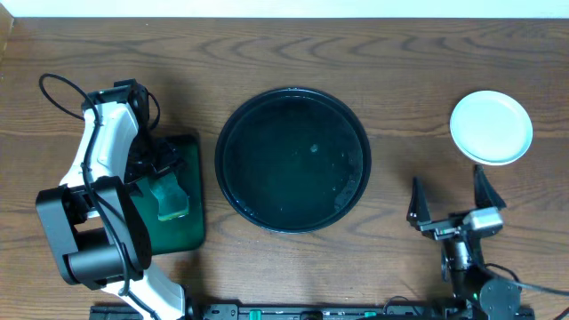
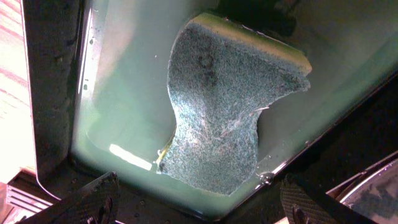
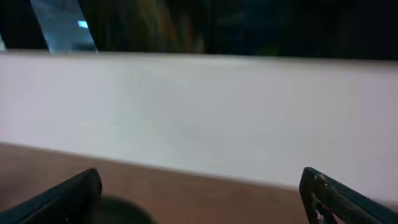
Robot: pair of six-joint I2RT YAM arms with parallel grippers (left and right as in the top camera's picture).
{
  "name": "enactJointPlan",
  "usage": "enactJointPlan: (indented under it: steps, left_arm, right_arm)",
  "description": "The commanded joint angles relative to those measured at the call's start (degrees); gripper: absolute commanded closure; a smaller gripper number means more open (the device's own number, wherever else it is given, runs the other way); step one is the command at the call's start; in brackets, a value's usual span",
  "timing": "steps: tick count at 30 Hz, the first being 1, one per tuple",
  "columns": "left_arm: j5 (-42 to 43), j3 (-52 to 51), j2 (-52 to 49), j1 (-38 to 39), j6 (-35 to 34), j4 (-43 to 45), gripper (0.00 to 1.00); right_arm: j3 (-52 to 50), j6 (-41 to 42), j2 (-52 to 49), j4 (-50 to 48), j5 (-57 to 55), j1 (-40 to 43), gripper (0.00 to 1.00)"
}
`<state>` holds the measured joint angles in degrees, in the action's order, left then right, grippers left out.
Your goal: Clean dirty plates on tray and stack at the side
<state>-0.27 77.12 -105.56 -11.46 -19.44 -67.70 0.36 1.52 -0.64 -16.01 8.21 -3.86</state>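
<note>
The large round black tray [image 1: 293,191] lies in the middle of the table with no plate on it. A white plate [image 1: 491,127] lies at the far right, clean on top; I cannot tell whether others lie under it. My left gripper [image 2: 199,208] is open and empty, hovering over a green scouring sponge [image 2: 217,106]. The sponge [image 1: 172,197] lies in the small green tray [image 1: 191,227]. My right gripper [image 1: 446,191] is open and empty, raised at the front right, below the plate. In the right wrist view its fingers [image 3: 199,199] frame bare table and a white wall.
The green rectangular tray [image 2: 124,93] sits left of the black tray, mostly under my left arm [image 1: 98,160]. Bare wooden table [image 1: 400,71] lies behind and right of the black tray. The right arm's base [image 1: 471,267] is at the front edge.
</note>
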Motion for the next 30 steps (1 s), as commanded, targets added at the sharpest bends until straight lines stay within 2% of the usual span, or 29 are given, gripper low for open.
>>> enactJointPlan:
  steps: [1, 16, 19, 30]
  left_arm:
    - [-0.2, -0.3, 0.1, 0.1, 0.3, -0.4, 0.17]
    - [-0.2, -0.3, 0.1, 0.1, 0.3, -0.4, 0.17]
    - [-0.2, -0.3, 0.1, 0.1, 0.3, -0.4, 0.17]
    - [-0.2, -0.3, 0.1, 0.1, 0.3, -0.4, 0.17]
  right_arm:
    - [-0.1, 1.7, 0.4, 3.4, -1.3, 0.6, 0.01]
    - [-0.1, 2.3, 0.4, 19.9, -1.9, 0.4, 0.01]
    - [-0.1, -0.6, 0.4, 19.7, -1.0, 0.4, 0.01]
    - [-0.1, 0.1, 0.3, 19.7, -1.3, 0.4, 0.01]
